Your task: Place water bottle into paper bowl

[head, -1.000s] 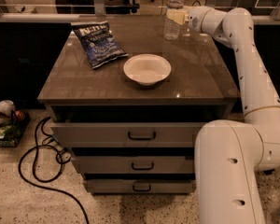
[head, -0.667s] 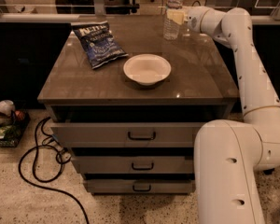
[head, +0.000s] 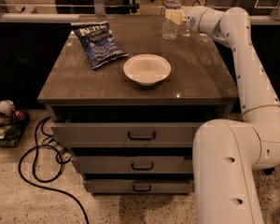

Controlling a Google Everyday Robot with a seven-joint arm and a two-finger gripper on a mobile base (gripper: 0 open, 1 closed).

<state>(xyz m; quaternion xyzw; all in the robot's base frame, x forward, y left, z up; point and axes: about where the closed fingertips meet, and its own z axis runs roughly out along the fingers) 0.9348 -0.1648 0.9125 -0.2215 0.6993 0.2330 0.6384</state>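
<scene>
The water bottle (head: 171, 13), clear with a white cap, stands upright at the far right part of the brown cabinet top (head: 102, 80). My gripper (head: 173, 17) reaches in from the right at the bottle's mid-height and is around its body. The paper bowl (head: 147, 69), off-white and empty, sits near the middle of the top, closer to the front than the bottle.
A dark blue chip bag (head: 98, 44) lies at the far left of the top. The cabinet has several drawers with dark handles (head: 141, 136). A black cable (head: 44, 160) loops on the floor at left. My white arm (head: 245, 64) runs down the right side.
</scene>
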